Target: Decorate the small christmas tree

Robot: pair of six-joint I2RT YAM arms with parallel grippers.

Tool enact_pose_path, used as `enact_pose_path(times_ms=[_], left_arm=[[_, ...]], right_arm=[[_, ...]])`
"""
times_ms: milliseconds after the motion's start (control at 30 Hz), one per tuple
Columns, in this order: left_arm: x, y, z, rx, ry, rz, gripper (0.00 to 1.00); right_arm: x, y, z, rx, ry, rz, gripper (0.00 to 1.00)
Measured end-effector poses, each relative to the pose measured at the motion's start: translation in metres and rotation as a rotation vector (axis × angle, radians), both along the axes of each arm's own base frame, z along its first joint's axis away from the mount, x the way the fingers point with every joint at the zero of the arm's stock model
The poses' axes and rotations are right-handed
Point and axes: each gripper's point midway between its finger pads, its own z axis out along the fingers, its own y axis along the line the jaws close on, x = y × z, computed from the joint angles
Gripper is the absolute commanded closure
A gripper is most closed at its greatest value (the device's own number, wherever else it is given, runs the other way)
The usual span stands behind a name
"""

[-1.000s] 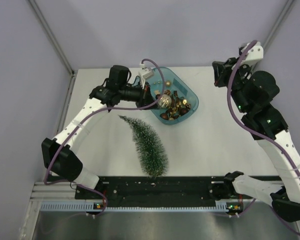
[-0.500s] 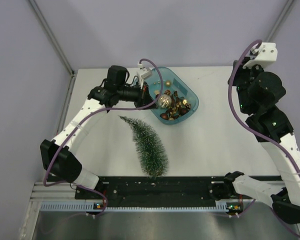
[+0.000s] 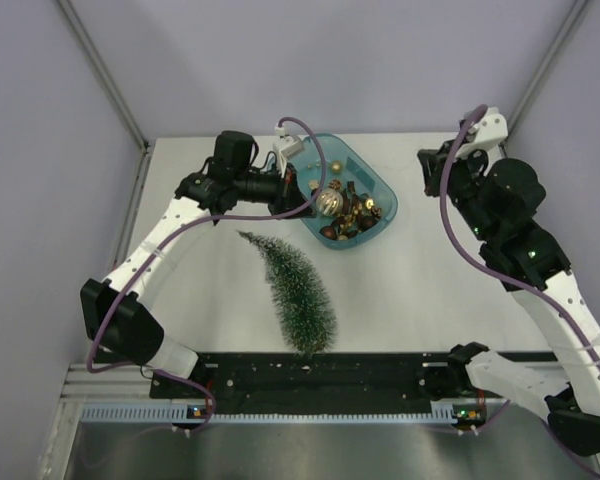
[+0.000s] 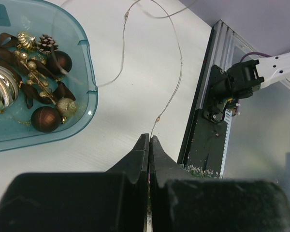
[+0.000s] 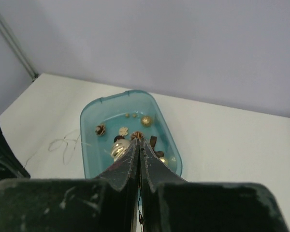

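Teal plastic first: the tray [image 3: 378, 178] sits at the far middle of the white table [image 3: 430, 280], loaded with decorations. There are brown baubles [image 4: 45, 119], a glittery gold ball [image 4: 66, 107], a pine cone [image 4: 47, 43], dark ribbon and a big ribbed silver-gold ornament [image 3: 328, 203].

Running across the table in front and to the right of the tray is a thin fairy-light wire [image 4: 176, 72], looping about with tiny beads on it. Along the near edge lies the black mounting rail [image 3: 320, 372].

The left gripper [image 4: 149, 141] hovers by the tray's left rim. Its jaws are pressed tight together and the wire's end runs straight into the tips, so it looks nipped there.

The right gripper [image 5: 139, 141] hangs above the far right of the table, clenched on the thin wire and pointed at the tray.

Nothing lies between either gripper and the small christmas tree [image 3: 298, 290]. It lies on its side in the near middle of the table, well apart from the tray. Its slim tip points far-left and its broad end sits right at the rail. The dark green bristles are dusted whitish, and it is a bare cone with no ornament on it.
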Motion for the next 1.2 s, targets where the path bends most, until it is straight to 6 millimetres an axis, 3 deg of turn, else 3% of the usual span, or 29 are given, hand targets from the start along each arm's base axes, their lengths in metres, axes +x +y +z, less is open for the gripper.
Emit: enact_pose_path(times_ms=[133,300,467,600,767,867,1200], left_arm=[[0.000,0.000,0.000,0.000,0.000,0.000,1.00],[0.000,0.000,0.000,-0.001,0.003,0.002,1.00],[0.000,-0.001,0.001,-0.005,0.005,0.004,1.00],[0.001,-0.001,0.002,-0.008,0.011,0.008,1.00],[0.001,-0.001,0.002,-0.009,0.010,0.008,1.00],[0.001,-0.001,0.002,-0.010,0.009,0.007,1.00],[0.001,-0.001,0.002,-0.010,0.009,0.008,1.00]], right_arm=[[-0.005,0.020,-0.036,-0.024,0.086,0.110,1.00],[-0.007,0.023,-0.077,-0.061,0.201,0.125,1.00],[0.014,-0.007,-0.104,-0.107,0.275,-0.095,1.00],[0.038,-0.039,-0.138,-0.211,0.361,-0.339,1.00],[0.053,-0.068,-0.172,-0.315,0.445,-0.538,1.00],[0.057,-0.092,-0.176,-0.301,0.461,-0.639,1.00],[0.062,-0.155,-0.151,-0.208,0.388,-0.891,1.00]])
